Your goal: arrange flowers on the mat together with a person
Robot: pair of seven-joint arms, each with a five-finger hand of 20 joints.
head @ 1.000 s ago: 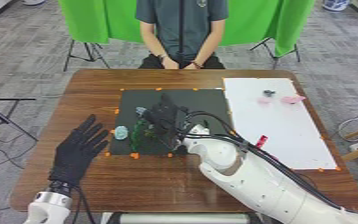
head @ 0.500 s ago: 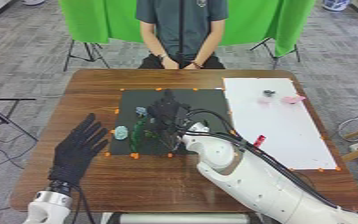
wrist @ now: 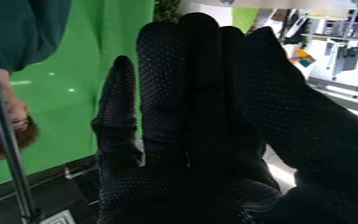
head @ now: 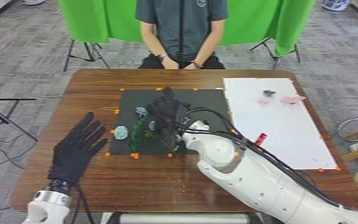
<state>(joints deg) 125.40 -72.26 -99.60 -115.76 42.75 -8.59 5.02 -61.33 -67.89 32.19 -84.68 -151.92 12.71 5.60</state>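
In the head view my right hand (head: 166, 111) is over the middle of the dark mat (head: 204, 100), hiding part of it. In the right wrist view the right hand (wrist: 189, 135) has straight fingers, with nothing seen in its grasp. Just left of it on the mat lie a green stem (head: 135, 136) and a small blue-grey flower (head: 141, 111). A pale blue flower (head: 121, 132) rests near the mat's left edge. Left of the mat, my left hand (head: 75, 150) is open, fingers extended.
On the white sheet (head: 286, 135) at the right are a pink flower (head: 292, 99), a paler pink piece (head: 264, 101), a small dark flower (head: 269, 93) and a red item (head: 261, 139). A person's hands (head: 181, 65) are together beyond the table's far edge.
My right hand has turned and shifted slightly over the mat, and its fingers point more directly toward the far edge. The left hand has barely shifted. The flowers look unmoved.
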